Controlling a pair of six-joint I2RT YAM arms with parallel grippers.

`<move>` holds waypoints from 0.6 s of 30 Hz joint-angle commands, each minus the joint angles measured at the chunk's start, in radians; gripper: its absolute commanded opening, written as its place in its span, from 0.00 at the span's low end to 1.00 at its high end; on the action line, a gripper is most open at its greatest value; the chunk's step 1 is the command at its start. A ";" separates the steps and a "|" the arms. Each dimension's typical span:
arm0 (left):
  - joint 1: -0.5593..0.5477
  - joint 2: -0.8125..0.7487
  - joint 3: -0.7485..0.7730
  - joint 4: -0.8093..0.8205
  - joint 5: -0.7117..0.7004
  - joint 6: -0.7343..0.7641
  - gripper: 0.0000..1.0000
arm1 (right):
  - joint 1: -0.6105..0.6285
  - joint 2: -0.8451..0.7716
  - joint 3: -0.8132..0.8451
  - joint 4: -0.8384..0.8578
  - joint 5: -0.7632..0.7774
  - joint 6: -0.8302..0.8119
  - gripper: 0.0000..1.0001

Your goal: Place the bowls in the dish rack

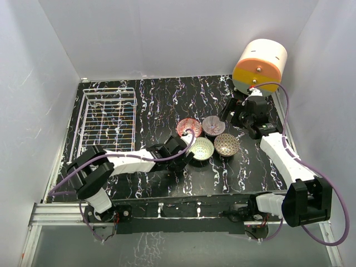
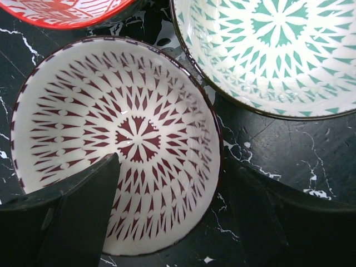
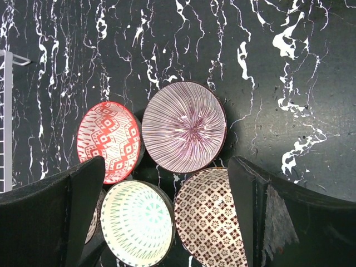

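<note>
1. White walls enclose a black worktop (image 1: 167, 100) streaked with white marble veins.
2. Left jaws stand open, astride the rim of a small white ceramic bowl with a dark-red starburst inside (image 2: 139, 111). One finger (image 2: 83, 211) reaches inside the bowl and the other finger (image 2: 261, 217) sits outside, just beside the rim.
3. Ahead of the left jaws on the outer finger's side lies a small pale green patterned bowl (image 2: 278, 50), just beside the starburst bowl. A small red patterned bowl (image 2: 67, 11) lies ahead on the inner finger's side.
4. Right jaws stand wide open above the cluster of bowls, gripping nothing.
5. Below the right jaws, between the fingertips, sits a small purple-grey striped bowl (image 3: 183, 127). A small brown-gold lattice bowl (image 3: 211, 217) lies by one finger, and the red bowl by the other.
6. All five bowls rest on the worktop in one tight cluster.
7. Well apart from both jaws, off to the left of the left jaws, stands the rectangular white wire dish rack (image 1: 108, 119).
8. Beyond the right jaws, in the far corner, lies a large cream-and-orange cylinder (image 1: 260, 64).
</note>
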 commanded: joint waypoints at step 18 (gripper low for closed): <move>-0.004 0.089 0.066 0.000 -0.032 0.034 0.29 | -0.024 -0.046 -0.030 0.066 -0.014 -0.003 0.95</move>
